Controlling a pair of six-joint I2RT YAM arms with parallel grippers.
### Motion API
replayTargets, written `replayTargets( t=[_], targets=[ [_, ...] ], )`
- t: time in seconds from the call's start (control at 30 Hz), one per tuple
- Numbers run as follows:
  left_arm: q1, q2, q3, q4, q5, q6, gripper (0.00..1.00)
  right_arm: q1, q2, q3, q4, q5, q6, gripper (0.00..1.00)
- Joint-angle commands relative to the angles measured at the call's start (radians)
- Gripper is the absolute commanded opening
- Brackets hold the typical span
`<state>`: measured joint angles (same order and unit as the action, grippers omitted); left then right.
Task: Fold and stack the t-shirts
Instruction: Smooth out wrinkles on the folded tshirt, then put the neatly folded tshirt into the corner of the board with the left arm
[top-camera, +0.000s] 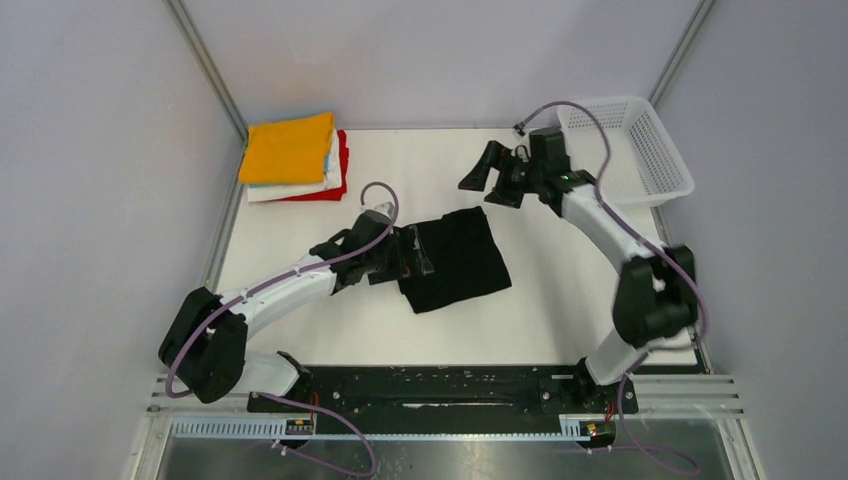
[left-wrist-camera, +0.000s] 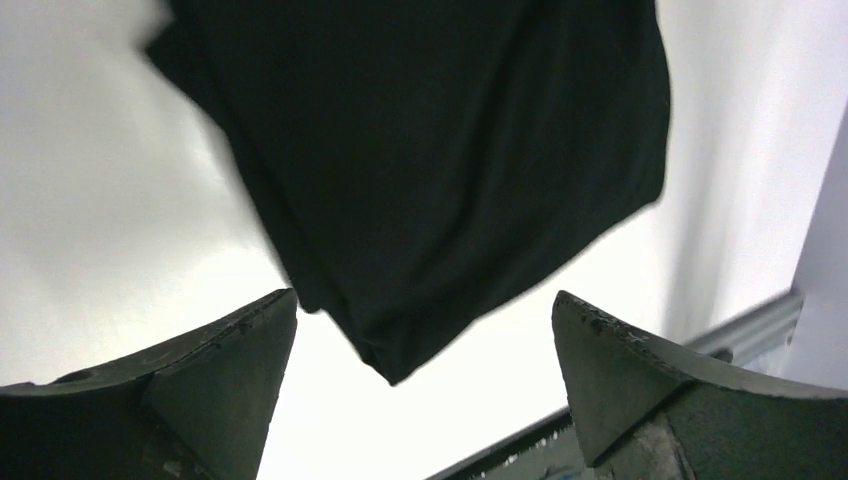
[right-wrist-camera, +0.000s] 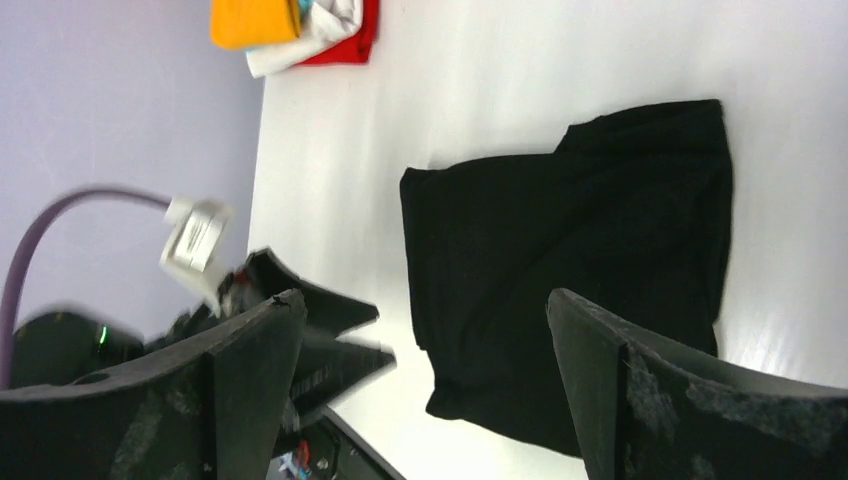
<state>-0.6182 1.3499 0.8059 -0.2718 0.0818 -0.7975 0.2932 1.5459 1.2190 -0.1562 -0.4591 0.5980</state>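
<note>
Mid-desk, slightly toward the near side: black t-shirt (top-camera: 458, 258), plain, no print visible. It's folded to a rough rectangle lying at an angle to the desk (top-camera: 545, 320) edges. The fold is loose, layers are offset, and one layer steps out along one side in the right wrist view. Cloth lies flat, with soft creases only

Far-left corner: stack (top-camera: 293, 158) of folded shirts, edges not quite flush. Top to bottom it's orange-yellow, light blue (only a thin edge shows), white, red. It's well apart from the black one

Count:
- t-shirts: 5 total, 1 black lying alone and 4 in the stack
- baskets: 1, white mesh basket (top-camera: 660, 150), far-right corner
- arms: 2

Left pincer (top-camera: 420, 252): jaws wide, nothing clamped. It sits at the black shirt's left edge. In its wrist view a shirt corner shows between the two fingers, clear of both. The fingertips touch neither cloth nor desk

Right pincer (top-camera: 490, 180): jaws wide, empty. It's raised over the far half of the desk, between the black shirt and the basket, touching neither
</note>
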Motion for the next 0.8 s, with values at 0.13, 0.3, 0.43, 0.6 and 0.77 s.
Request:
replayTargets(
  t=[0.13,0.3,0.43,0.6,0.77],
  targets=[
    [0.129,0.142,0.011,0.090,0.015,-0.030,0.95,-0.008,-0.429,-0.479,0.104,0.174,0.025,1.00],
    [0.124,0.252,0.031,0.136,0.072,-0.057,0.88,-0.015,-0.605,-0.578,-0.004,0.315,0.006,1.00],
    [0.103,0.348,0.052,0.169,0.070,-0.093,0.82,-0.017,-0.709,-0.603,-0.086,0.386,-0.006,0.99],
    [0.023,0.485,0.211,0.047,-0.039,-0.114,0.68,-0.017,-0.806,-0.618,-0.155,0.509,-0.033,0.99],
    [0.000,0.554,0.347,-0.109,-0.234,-0.130,0.26,-0.018,-0.867,-0.634,-0.181,0.589,-0.048,0.99]
  ],
)
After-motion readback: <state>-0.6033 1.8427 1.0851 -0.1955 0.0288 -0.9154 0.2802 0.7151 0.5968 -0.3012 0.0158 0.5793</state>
